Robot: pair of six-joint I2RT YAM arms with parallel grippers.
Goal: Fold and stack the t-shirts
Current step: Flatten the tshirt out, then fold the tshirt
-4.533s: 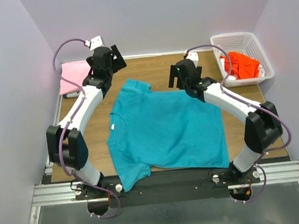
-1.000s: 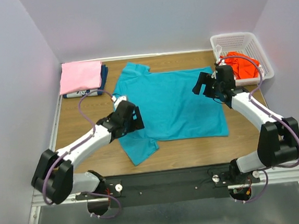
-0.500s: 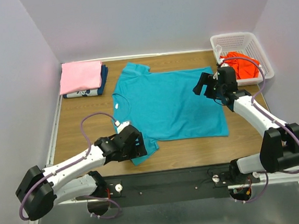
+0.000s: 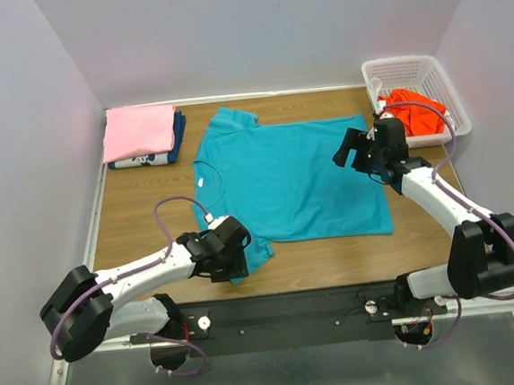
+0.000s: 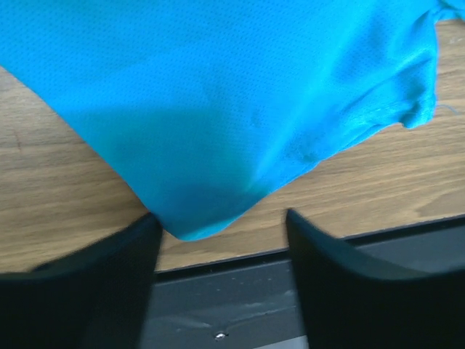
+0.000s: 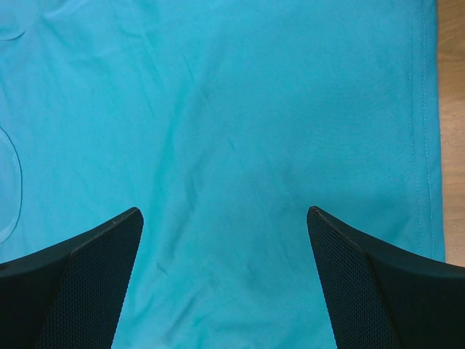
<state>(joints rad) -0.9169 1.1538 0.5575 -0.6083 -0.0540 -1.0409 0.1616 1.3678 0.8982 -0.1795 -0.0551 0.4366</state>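
Wood-topped table (image 4: 133, 212), pale walls on three sides, both arms bolted at the near edge.

Left gripper (image 5: 221, 217): low over the near edge of the table, jaws apart at a moderate width. The pointed corner of the teal shirt's near sleeve (image 5: 211, 174) lies between the fingers (image 5: 87, 283) and touches the edge of one; the other stands clear of the cloth. Nothing is clamped. In the overhead view this gripper (image 4: 231, 258) sits on the sleeve's outer end.

Right gripper (image 6: 224, 212): jaws wide, hovering above the teal shirt with nothing between the fingers. A stitched hem runs down the right of its wrist view, with bare wood beyond. Overhead, the gripper (image 4: 350, 148) hangs over the shirt's far right part.

Teal shirt (image 4: 292, 180): spread flat mid-table, collar to the left, hem to the right, lightly wrinkled.

Pink shirt (image 4: 139, 131): folded, at the far left corner, on top of a folded blue shirt (image 4: 178, 132) whose edges show beside and below it.

Orange shirt (image 4: 416, 111): bunched inside the white basket (image 4: 408, 64) at the far right corner.
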